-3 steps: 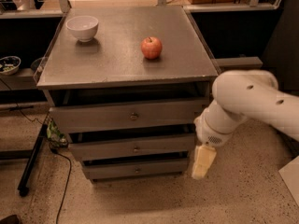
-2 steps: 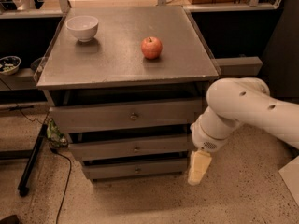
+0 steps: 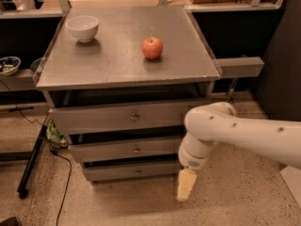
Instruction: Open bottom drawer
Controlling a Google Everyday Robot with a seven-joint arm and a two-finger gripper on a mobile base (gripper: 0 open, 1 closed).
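The grey cabinet (image 3: 127, 74) has three drawers stacked in its front. The bottom drawer (image 3: 131, 171) is the lowest one, a flat grey front with a small round knob (image 3: 138, 171) at its centre. It sits nearly flush under the middle drawer (image 3: 124, 150). My gripper (image 3: 185, 186) hangs from the white arm (image 3: 235, 133) just right of the bottom drawer's right end, pointing down toward the floor. It touches nothing that I can see.
A white bowl (image 3: 83, 28) and a red apple (image 3: 152, 48) rest on the cabinet top. A black stand leg (image 3: 31, 164) and cables lie on the floor at the left. A dark shelf with a small bowl (image 3: 8, 65) stands behind on the left.
The arm and gripper have moved down and slightly left, closer to the bottom drawer's right end. The drawers have not moved.
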